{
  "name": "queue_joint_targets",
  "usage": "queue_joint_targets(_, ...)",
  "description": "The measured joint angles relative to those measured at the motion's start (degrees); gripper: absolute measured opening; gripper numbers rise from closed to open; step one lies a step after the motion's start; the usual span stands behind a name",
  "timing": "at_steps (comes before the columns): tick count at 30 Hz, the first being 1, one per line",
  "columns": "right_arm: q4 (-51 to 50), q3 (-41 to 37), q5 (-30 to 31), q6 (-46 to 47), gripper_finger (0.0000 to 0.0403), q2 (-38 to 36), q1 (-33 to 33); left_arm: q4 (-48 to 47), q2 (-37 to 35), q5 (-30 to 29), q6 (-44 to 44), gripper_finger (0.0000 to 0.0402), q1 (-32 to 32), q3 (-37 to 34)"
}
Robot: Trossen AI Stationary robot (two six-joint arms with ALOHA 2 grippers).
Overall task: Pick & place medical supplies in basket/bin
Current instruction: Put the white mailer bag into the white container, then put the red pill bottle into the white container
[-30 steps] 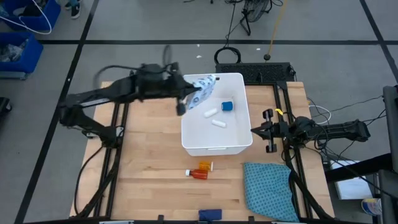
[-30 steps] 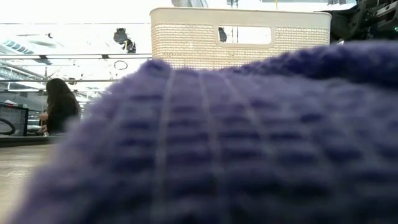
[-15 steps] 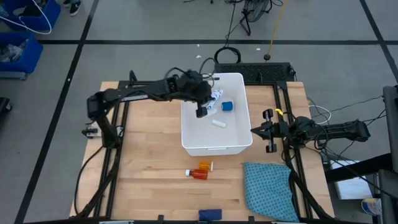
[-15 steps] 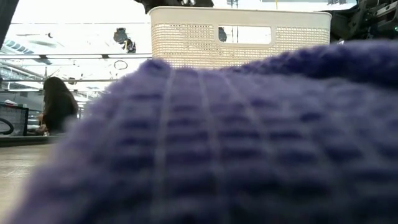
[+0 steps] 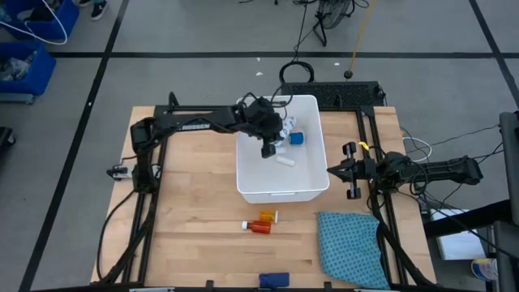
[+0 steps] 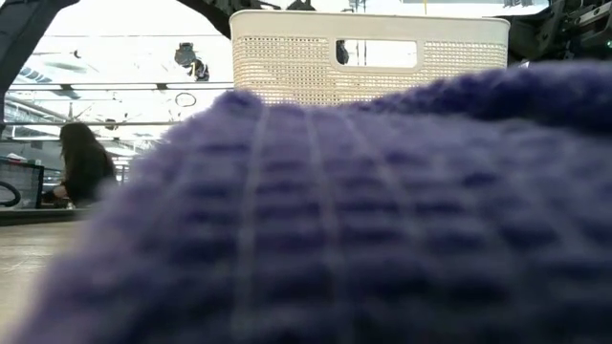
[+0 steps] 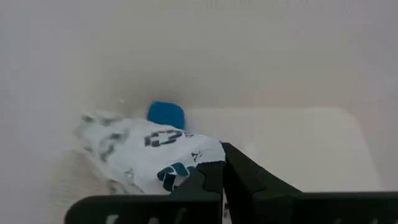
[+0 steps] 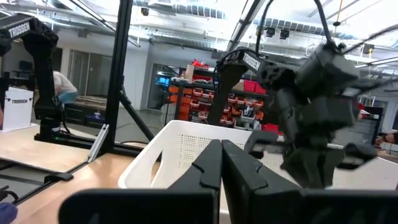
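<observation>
I have the left claw (image 5: 270, 144) down inside the white bin (image 5: 251, 180), near its far end; its fingers (image 7: 214, 180) are pressed together, and the white dark-patterned packet (image 7: 146, 152) hangs from their tips, with the small blue cube (image 5: 297, 138) behind it. Two small white rolls rest in the bin nearer the middle. The right claw (image 5: 350, 172) waits beside the bin's right wall, fingers closed on nothing. On the worktop (image 5: 195, 211), in front of the bin, lie the orange pill bottles (image 5: 263, 222); the dark blue bar (image 5: 274, 280) sits at the near edge; the teal cloth (image 5: 350, 246) is spread to its right.
</observation>
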Motion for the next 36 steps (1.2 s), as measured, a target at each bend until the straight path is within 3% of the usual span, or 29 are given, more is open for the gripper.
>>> queue_joint_targets(11,-0.2,0.0,0.1,0.0,0.0,0.0,0.0,-1.1,1.5,5.9,-0.6,0.001,0.3,0.0)
queue_joint_targets(17,-0.2,0.0,0.1,0.0,0.0,0.0,0.0,-0.9,1.0,6.7,-0.4,0.0081,-0.5,0.0)
queue_joint_targets(22,-0.2,0.0,0.1,0.2,0.0,0.0,0.0,-0.3,-0.1,3.4,-0.5,0.0161,-1.1,0.0)
queue_joint_targets(28,-0.2,0.0,0.1,0.2,0.0,0.0,0.0,-1.7,-5.1,1.9,0.0,0.0244,-1.7,-0.1)
queue_joint_targets(32,-0.3,0.0,0.1,0.1,0.0,0.0,0.0,-1.8,-9.3,2.2,0.3,0.0279,-2.4,0.0)
queue_joint_targets(36,-0.3,0.0,0.1,0.1,0.0,0.0,0.0,-3.9,-14.9,1.2,1.6,0.0289,-3.2,0.0)
